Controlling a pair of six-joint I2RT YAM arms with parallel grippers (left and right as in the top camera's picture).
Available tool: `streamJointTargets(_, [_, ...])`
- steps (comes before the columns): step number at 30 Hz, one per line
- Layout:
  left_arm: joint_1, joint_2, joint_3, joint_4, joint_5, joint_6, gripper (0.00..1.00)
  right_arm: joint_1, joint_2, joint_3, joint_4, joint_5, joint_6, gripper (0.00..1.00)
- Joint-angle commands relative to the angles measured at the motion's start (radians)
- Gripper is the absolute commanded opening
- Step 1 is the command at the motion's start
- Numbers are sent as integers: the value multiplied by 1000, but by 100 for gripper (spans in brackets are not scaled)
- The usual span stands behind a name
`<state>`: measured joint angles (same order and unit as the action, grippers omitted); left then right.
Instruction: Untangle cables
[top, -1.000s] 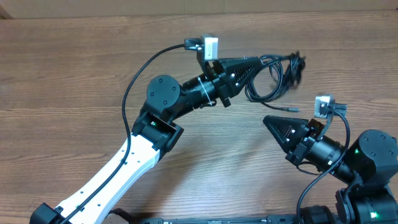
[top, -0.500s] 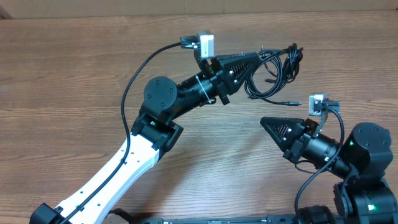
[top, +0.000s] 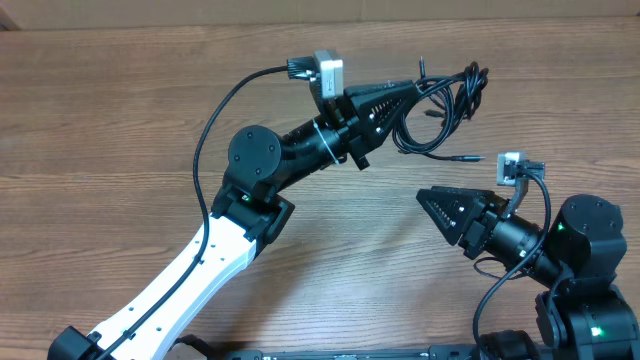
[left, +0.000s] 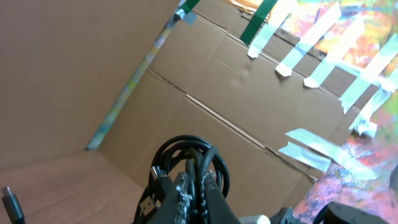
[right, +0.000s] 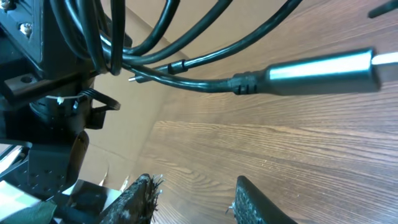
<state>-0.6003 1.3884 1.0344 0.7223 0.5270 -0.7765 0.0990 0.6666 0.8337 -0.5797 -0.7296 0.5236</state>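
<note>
The left hand (left: 191, 183) is clenched on the cables (top: 452, 98), pinching their looped bundle (a knot of thin black cords) and holding it clear of the counter (top: 110, 120) near its far edge. One silver-tipped plug (right: 323, 67) trails out of the bundle toward the right hand (top: 424, 197), whose fingers (right: 140, 199) stand apart, grasping nothing, near that plug without touching it.
</note>
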Motion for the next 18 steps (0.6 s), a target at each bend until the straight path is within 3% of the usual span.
streamJointTargets(1, [11,-8,24,12,54,66,4,2,-5,9,3,35,4,41])
streamJointTargets(18, [48,-8,24,11,223,55,4,2,-5,17,201,135,161,41])
